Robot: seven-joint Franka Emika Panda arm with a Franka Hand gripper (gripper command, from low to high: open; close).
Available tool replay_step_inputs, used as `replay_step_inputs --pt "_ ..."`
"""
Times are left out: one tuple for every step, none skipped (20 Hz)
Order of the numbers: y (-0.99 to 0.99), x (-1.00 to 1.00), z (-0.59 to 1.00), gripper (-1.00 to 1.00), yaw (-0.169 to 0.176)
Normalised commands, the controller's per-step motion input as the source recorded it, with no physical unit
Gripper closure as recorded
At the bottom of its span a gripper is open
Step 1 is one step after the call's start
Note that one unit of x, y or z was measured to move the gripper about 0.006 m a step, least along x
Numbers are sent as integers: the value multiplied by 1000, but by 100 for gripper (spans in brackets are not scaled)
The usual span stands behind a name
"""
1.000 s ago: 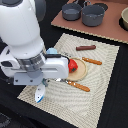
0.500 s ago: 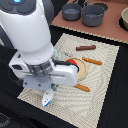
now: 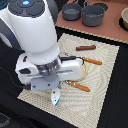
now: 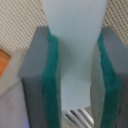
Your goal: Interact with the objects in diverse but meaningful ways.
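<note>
Green-padded grey fingers [image 4: 50, 80] of our gripper [image 3: 55, 97] pinch the flat white-and-blue slotted spatula [image 4: 76, 55] from both sides, low over the beige woven placemat [image 3: 102, 85], near the orange-handled knife [image 3: 79, 86].

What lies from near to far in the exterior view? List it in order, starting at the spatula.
spatula → nearer orange-handled utensil → farther orange-handled utensil → sausage → grey pot

I count two dark grey round pots [image 3: 83, 13] on the brown surface and one brown sausage [image 3: 86, 48] on the woven mat. I also see two orange-handled utensils [image 3: 92, 61], and one white-and-blue slotted spatula.
</note>
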Motion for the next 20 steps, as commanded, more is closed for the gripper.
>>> replay_step_inputs --pt "-303 483 0 100 61" --pt "-297 471 0 100 52" --pt "-286 460 0 100 46" --pt "-269 434 -6 100 40" --pt "-269 389 -31 100 34" --pt "-263 349 -54 100 28" --pt "-231 349 -34 100 24" --pt "-229 369 -17 100 24" --pt "-234 349 -20 100 23" --pt "-209 360 0 100 18" --pt "-160 437 129 100 20" --pt "-109 511 294 -100 19" --pt "0 569 434 -100 0" --pt "0 511 463 -100 0" --pt "-9 463 480 -100 0" --pt "-6 491 540 -100 0" --pt "0 517 597 -100 0" --pt "-6 437 609 -100 0" --pt "-17 394 649 -100 0" --pt "0 386 663 -100 0"
